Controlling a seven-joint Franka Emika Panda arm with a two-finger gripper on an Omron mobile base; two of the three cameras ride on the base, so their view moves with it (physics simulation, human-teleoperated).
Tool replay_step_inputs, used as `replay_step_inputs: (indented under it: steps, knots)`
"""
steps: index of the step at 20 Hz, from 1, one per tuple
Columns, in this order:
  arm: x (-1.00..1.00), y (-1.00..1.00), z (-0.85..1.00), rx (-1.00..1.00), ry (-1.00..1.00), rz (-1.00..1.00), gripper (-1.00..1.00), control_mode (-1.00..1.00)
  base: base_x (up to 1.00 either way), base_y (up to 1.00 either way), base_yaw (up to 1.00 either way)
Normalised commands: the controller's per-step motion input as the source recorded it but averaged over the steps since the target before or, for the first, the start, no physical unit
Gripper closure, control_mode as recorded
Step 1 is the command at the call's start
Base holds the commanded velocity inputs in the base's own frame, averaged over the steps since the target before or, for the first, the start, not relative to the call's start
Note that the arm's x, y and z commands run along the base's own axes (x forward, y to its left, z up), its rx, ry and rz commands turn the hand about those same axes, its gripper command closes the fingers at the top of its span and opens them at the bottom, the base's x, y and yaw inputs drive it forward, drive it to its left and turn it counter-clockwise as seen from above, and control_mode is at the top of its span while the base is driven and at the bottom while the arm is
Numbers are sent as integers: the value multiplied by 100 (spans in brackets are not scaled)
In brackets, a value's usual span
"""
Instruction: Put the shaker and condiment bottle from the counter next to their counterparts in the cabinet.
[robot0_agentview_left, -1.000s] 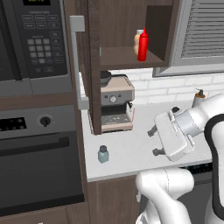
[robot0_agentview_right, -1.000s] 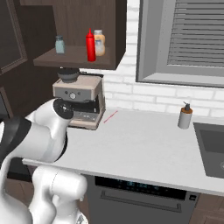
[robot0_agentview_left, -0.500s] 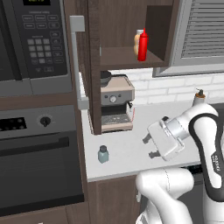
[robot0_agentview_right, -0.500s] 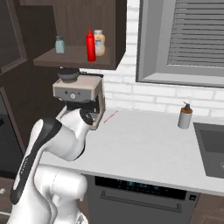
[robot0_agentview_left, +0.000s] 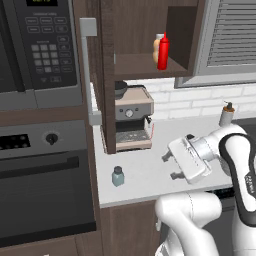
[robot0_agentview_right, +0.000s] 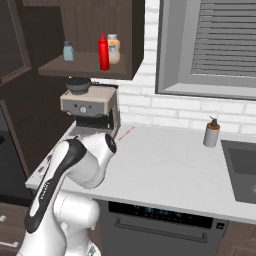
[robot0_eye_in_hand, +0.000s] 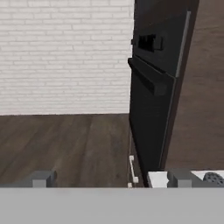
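The shaker (robot0_agentview_left: 118, 176) stands on the counter (robot0_agentview_left: 145, 180) near its front left corner. My gripper (robot0_agentview_left: 169, 166) hangs open and empty well above the counter, a hand's width to the shaker's right, fingers pointing left toward it. In the hand view the gripper (robot0_eye_in_hand: 109, 180) looks past the counter's end, and a grey round cap (robot0_eye_in_hand: 213, 178) shows at the far right. The red condiment bottle (robot0_agentview_left: 163, 51) (robot0_agentview_right: 103, 52) stands on the cabinet (robot0_agentview_left: 145, 65) shelf beside a peach-orange bottle (robot0_agentview_right: 114, 48). A second small shaker (robot0_agentview_right: 68, 50) sits at the shelf's left.
An espresso machine (robot0_agentview_left: 132, 120) stands under the cabinet, whose open door (robot0_agentview_left: 87, 70) juts out. Microwave (robot0_agentview_left: 40, 50) and oven (robot0_agentview_left: 45, 185) are to the left. A pump dispenser (robot0_agentview_right: 211, 132) and a sink (robot0_agentview_right: 242, 167) lie to the right.
The hand has come down and to the left over the counter, closer to the shaker. The jaws have stayed open. Nothing else has moved.
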Motion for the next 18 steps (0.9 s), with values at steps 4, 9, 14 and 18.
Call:
replay_step_inputs:
  steps: [4,9,14,18]
  knots:
    - [-28,6,0,30,-31,-9,-100,-100,0,0,0]
    - [-31,7,-10,0,-3,3,-100,-100,0,0,0]
    - [-51,48,-31,0,-10,2,-100,-100,0,0,0]
    - [-2,23,0,3,-2,0,-100,-100,0,0,0]
